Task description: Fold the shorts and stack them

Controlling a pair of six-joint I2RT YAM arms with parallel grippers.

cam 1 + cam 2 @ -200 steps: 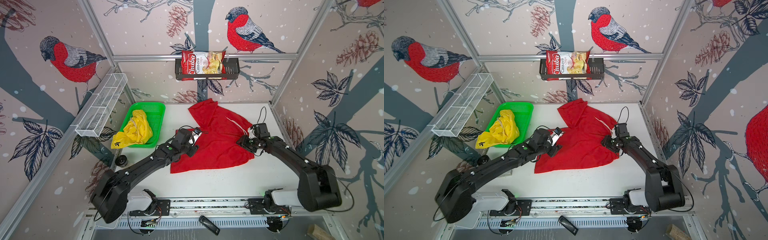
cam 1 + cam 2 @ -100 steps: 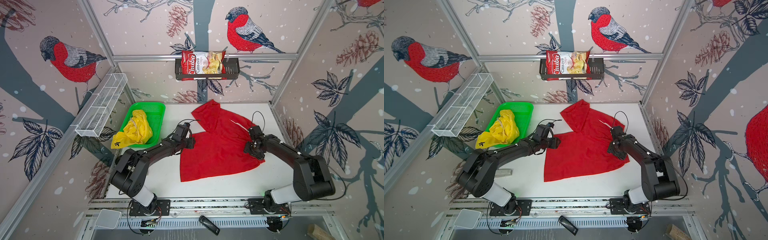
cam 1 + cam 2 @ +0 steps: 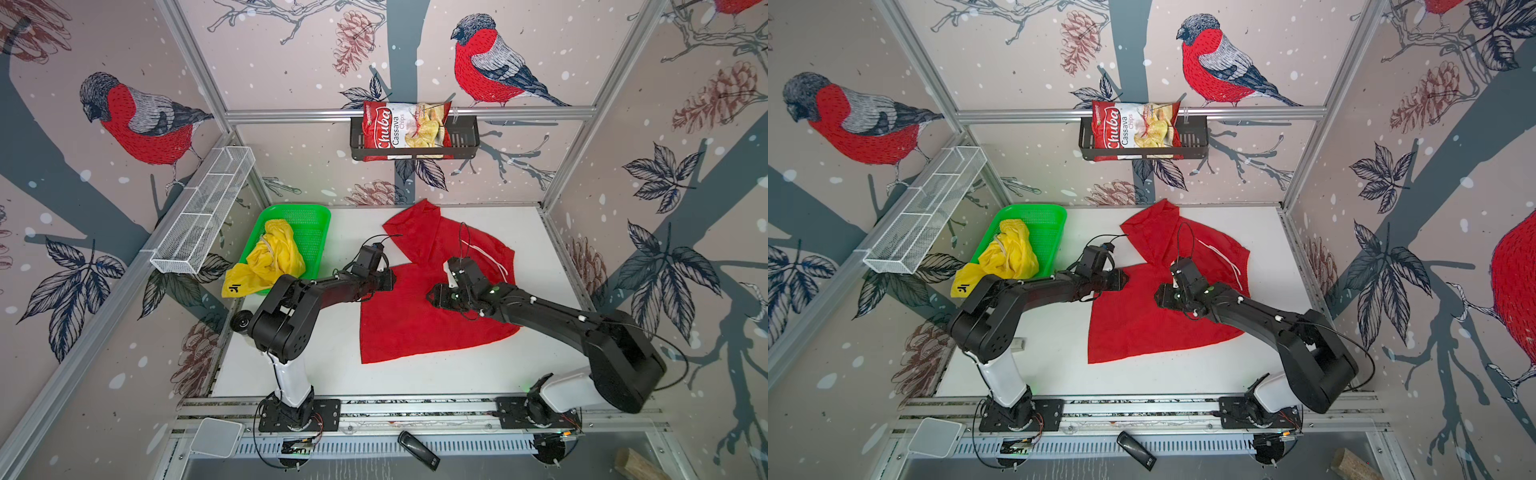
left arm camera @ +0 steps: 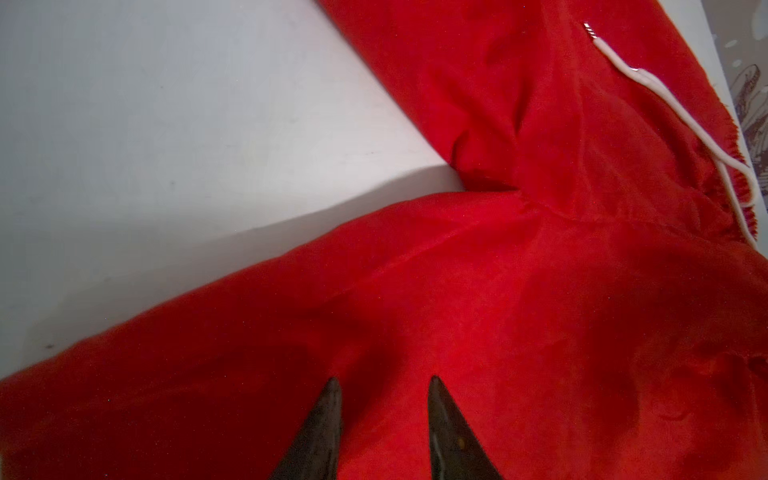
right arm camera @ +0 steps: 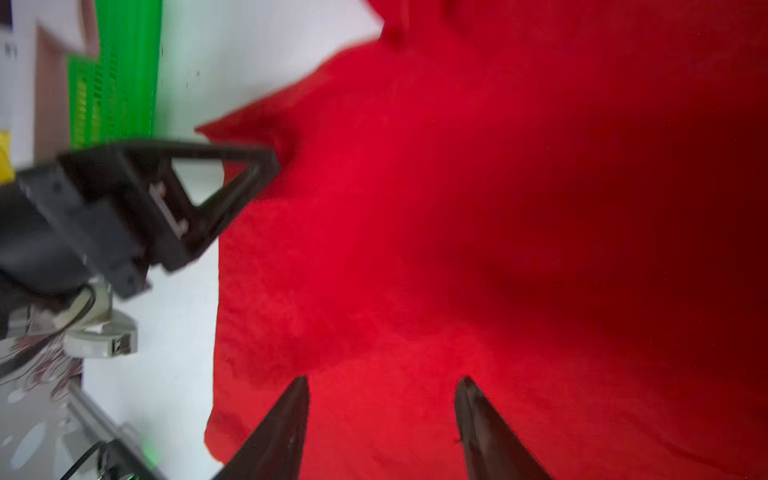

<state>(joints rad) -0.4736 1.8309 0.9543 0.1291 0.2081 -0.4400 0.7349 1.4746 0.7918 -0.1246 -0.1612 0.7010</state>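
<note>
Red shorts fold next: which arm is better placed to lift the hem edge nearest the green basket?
Left. The left pincer sits right at that edge of the red shorts, jaws apart over the cloth. The right pincer hovers over the middle of the shorts, farther from the green basket.

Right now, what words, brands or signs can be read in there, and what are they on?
"Chuba": on the red chip bag in the black rack on the back wall.
"Cassava Chips": same bag, beside the brand.
Finer print on the bag: too small to read.
On the yellow shorts: a small black mark, a sign I cannot read as letters.
</note>
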